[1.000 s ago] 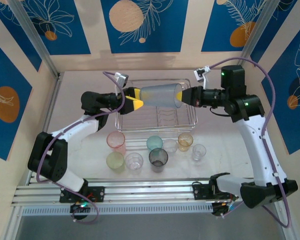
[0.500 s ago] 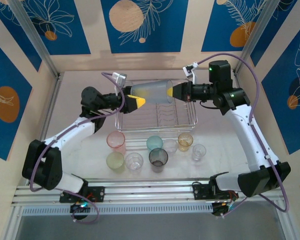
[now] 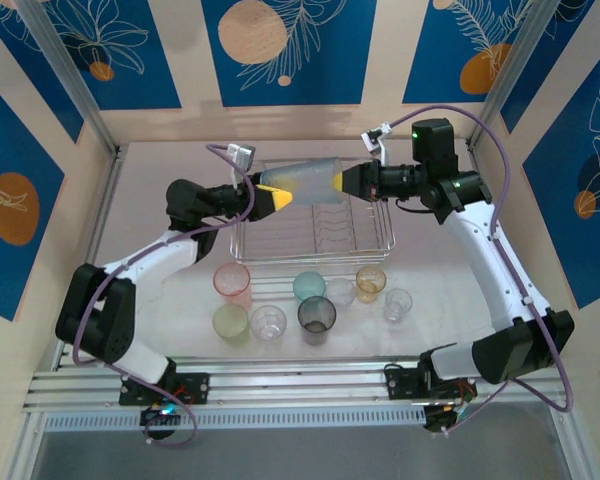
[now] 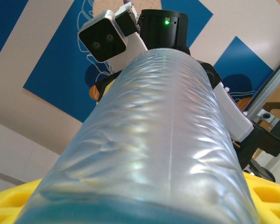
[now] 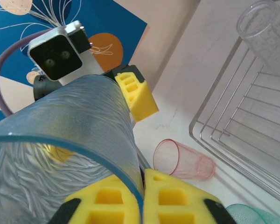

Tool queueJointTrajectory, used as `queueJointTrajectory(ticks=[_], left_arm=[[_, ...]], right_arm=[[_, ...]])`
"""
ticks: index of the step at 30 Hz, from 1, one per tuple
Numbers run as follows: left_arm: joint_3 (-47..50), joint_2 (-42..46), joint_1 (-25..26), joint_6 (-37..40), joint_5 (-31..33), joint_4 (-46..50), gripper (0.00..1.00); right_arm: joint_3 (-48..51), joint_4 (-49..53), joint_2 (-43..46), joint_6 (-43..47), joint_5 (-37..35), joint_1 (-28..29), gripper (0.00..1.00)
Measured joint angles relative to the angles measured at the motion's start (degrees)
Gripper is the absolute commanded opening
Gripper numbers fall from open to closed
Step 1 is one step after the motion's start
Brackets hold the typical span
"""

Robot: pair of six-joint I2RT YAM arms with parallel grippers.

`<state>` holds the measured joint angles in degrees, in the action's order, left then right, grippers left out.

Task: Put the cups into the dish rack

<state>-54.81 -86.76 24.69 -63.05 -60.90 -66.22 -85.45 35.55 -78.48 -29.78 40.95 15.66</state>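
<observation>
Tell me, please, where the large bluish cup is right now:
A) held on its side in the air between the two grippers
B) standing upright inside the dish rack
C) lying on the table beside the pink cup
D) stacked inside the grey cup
A: the bluish cup lies sideways above the dish rack, with the right gripper pinching its rim and the left gripper at its base.

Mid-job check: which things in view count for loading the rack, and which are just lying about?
Job: blue cup, gripped at its rim by the right gripper over the dish rack, left gripper at its base; on the table, pink cup, yellow-green cup, teal cup, smoky grey cup, amber cup, three clear cups.
Lying about: patterned wall panels, aluminium rail.
</observation>
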Motion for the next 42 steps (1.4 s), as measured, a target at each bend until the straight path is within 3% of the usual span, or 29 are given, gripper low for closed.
queueJointTrajectory(ticks=[1, 3, 6, 10, 15, 19, 25, 31, 42], left_arm=[[0.0, 1.2, 0.1, 2.2, 0.9, 3.9, 0.13], [-0.1, 3.8, 0.3, 7.5, 3.4, 13.0, 0.08], [-1.5, 8.7, 0.6, 17.7, 9.0, 30.7, 0.0], [-11.3, 11.8, 0.9, 30.1, 24.0, 58.9, 0.0], [-28.1, 6.2, 0.9, 39.5, 42.5, 89.1, 0.0], [-35.6, -1.8, 0.9, 44.0, 52.2, 105.3, 0.0], [-40.2, -12.9, 1.4, 47.8, 62.5, 118.6, 0.0], [-46.0, -19.3, 3.3, 50.2, 71.0, 123.5, 0.0], [-51.1, -27.1, 4.5, 52.3, 75.1, 125.1, 0.0]], right_arm=[[-0.3, 0.2, -0.6, 0.0, -0.2, 0.0, 0.52], [-0.9, 0.9, -1.6, 0.2, -1.1, 0.3, 0.59], [-1.4, 3.4, -2.0, 0.3, -6.9, -0.1, 0.61], [-1.2, 7.9, 0.5, 0.3, -18.2, -2.5, 0.61], [4.9, 10.3, 10.3, 1.0, -28.4, -7.0, 0.61], [9.8, 12.8, 14.7, 2.3, -33.8, -10.5, 0.62], [17.4, 15.1, 15.0, 3.8, -36.7, -12.5, 0.62], [19.5, 15.8, 16.1, 4.2, -37.2, -13.6, 0.62], [19.8, 15.8, 16.5, 4.9, -37.1, -14.0, 0.62]])
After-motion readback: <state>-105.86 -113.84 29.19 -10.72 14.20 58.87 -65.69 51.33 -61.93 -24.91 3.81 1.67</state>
